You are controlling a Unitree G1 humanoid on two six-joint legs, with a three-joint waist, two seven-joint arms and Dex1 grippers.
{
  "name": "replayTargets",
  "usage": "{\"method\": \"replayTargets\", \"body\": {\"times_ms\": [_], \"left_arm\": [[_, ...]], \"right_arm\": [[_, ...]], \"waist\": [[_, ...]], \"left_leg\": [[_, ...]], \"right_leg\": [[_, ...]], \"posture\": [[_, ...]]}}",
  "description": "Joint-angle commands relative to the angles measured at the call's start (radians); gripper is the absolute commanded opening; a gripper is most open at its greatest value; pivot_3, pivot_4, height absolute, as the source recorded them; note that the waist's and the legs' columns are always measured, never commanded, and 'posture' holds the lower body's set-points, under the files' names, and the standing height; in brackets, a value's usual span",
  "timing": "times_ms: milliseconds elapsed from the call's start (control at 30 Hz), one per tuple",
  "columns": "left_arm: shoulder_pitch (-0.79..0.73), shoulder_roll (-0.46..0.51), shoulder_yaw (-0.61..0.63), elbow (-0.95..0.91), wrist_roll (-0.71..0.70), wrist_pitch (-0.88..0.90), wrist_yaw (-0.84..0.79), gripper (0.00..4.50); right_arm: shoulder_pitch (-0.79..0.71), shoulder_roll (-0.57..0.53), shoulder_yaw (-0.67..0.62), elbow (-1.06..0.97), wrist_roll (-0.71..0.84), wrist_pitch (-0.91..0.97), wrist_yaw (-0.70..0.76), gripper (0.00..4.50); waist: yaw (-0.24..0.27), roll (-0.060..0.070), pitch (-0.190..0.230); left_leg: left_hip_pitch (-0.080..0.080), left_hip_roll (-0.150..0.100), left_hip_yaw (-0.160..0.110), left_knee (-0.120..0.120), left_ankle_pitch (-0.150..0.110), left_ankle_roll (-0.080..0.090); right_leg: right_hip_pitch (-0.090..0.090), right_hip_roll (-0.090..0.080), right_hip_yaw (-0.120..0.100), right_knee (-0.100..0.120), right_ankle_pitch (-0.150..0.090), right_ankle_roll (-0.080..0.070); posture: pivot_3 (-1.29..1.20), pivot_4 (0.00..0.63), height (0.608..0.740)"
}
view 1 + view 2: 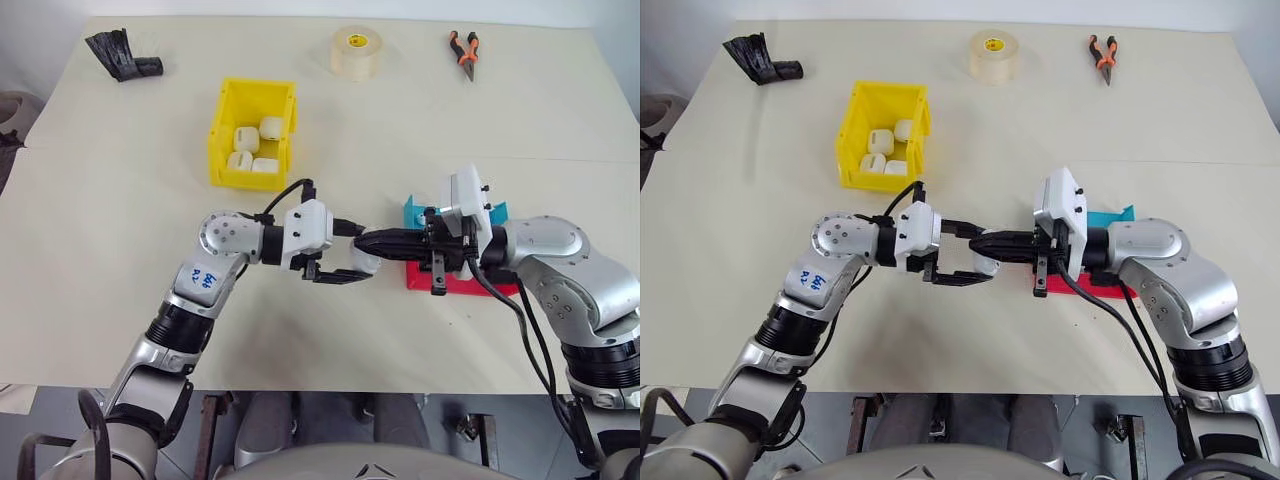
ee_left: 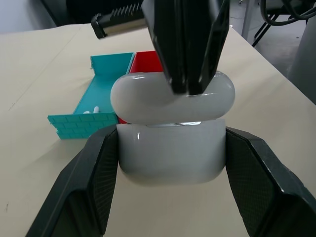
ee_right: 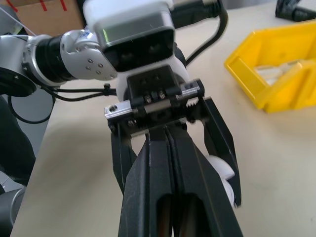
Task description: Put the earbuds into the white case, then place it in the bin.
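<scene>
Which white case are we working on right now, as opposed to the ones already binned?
On the table's near half, right of the yellow bin, the two grippers meet. The white case sits between the left gripper's black fingers, its lid under the shut right gripper. Unlike the cases in the bin, it is held.

2 head views down over the table (image 1: 120, 250); 2 close wrist views of the white case (image 2: 170, 148).

A lab or workshop bench: a cream-covered table (image 1: 100, 250) with pliers (image 1: 463, 50), tape roll (image 1: 356, 52) and yellow parts bin (image 1: 222, 130) along its far side.
</scene>
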Motion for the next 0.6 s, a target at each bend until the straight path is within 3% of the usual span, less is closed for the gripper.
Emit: {"method": "replayTargets", "body": {"times_ms": [33,400,500,600], "left_arm": [[0.005,-0.004,0.023,-0.043,-0.021,-0.038,0.001,2.82],[0.062,-0.030,0.107,-0.094,-0.096,-0.019,0.049,2.82],[0.099,-0.028,0.157,-0.123,-0.106,-0.008,0.111,2.82],[0.143,-0.036,0.220,-0.161,-0.112,0.010,0.202,2.82]], "right_arm": [[0.036,-0.034,-0.026,0.022,-0.026,-0.008,0.013,0.03],[0.171,-0.039,-0.162,0.083,-0.013,-0.073,0.029,0.03],[0.218,-0.032,-0.235,0.084,-0.011,-0.122,0.027,0.63],[0.257,-0.006,-0.301,0.077,-0.013,-0.191,0.014,1.65]], "waist": [[0.001,0.000,0.000],[0.000,-0.001,0.000],[0.000,-0.001,0.000],[0.001,-0.001,0.000]], "left_leg": [[0.000,0.000,0.000,0.000,0.000,0.000],[0.000,0.000,0.000,0.000,0.000,0.000],[0.000,0.000,0.000,0.000,0.000,0.000],[0.000,0.000,0.000,0.000,0.000,0.000]], "right_leg": [[0.000,0.000,0.000,0.000,0.000,0.000],[0.000,0.000,0.000,0.000,0.000,0.000],[0.000,0.000,0.000,0.000,0.000,0.000],[0.000,0.000,0.000,0.000,0.000,0.000]], "posture": [[0.00,0.150,0.740],[0.00,0.150,0.740],[0.00,0.150,0.740],[0.00,0.150,0.740]]}}
